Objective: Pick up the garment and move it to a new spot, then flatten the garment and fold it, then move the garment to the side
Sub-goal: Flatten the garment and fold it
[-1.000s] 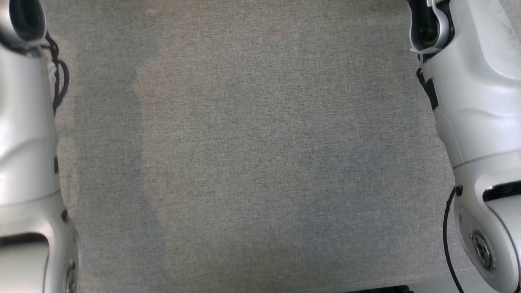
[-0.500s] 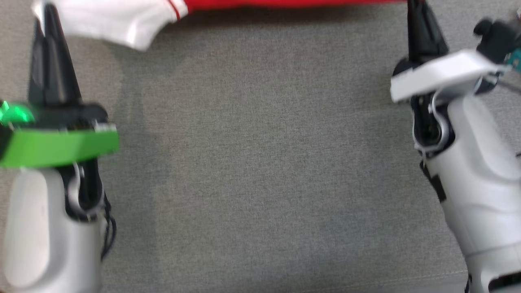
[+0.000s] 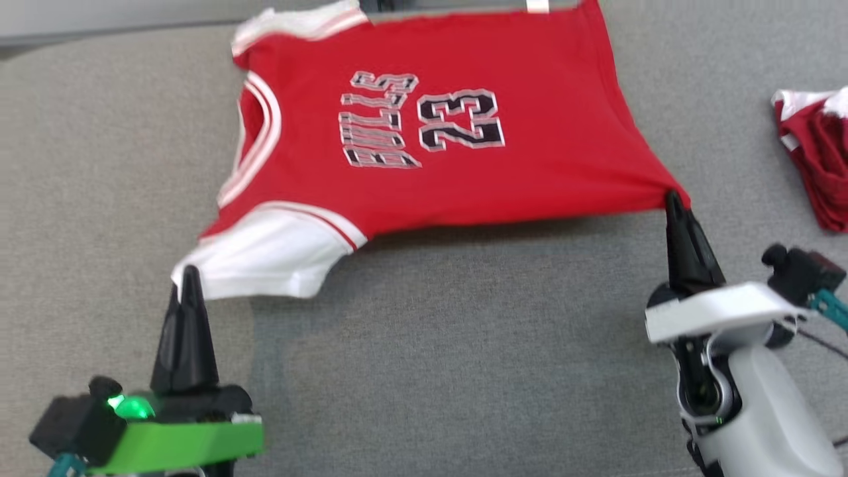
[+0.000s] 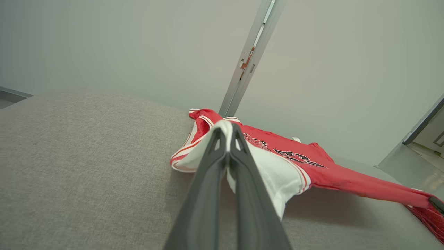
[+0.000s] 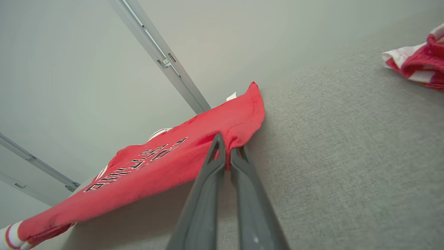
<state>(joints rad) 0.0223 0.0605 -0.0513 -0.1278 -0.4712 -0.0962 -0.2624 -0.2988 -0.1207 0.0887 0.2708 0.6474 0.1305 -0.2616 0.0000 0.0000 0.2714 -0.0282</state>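
Head view: red short-sleeved basketball jersey [image 3: 450, 152] with white sleeves and trim, black "BULLS 23" print up, spread over the far half of the grey woven-fabric table [image 3: 464, 358].
Orientation: neck opening toward robot's left, hem toward its right, so the print reads sideways.
Left tool [image 3: 189, 275]: clenched on the edge of the near white sleeve [image 3: 265, 258]; both dark fingers pressed together, tips at the sleeve's lower left corner.
Left wrist view: white sleeve fabric pinched between the tips of the left tool [image 4: 227, 130] and draped down its right side; red body runs off to the right.
Right tool [image 3: 672, 199]: clenched on the near hem corner; red fabric drawn to a point at the tips.
Right wrist view: thin fold of red fabric caught between the tips of the right tool [image 5: 225, 142]; jersey stretches away to the left.
Near edge: raised off the table between the two tools, shadow on the table under it.
Far edge: reaches the table's far side.
Other cloth: crumpled red-and-white garment [image 3: 818, 165] on the table at robot's far right, well apart from the jersey.
Backdrop: pale wall with a slim metal rail [image 4: 249, 59] behind the table.
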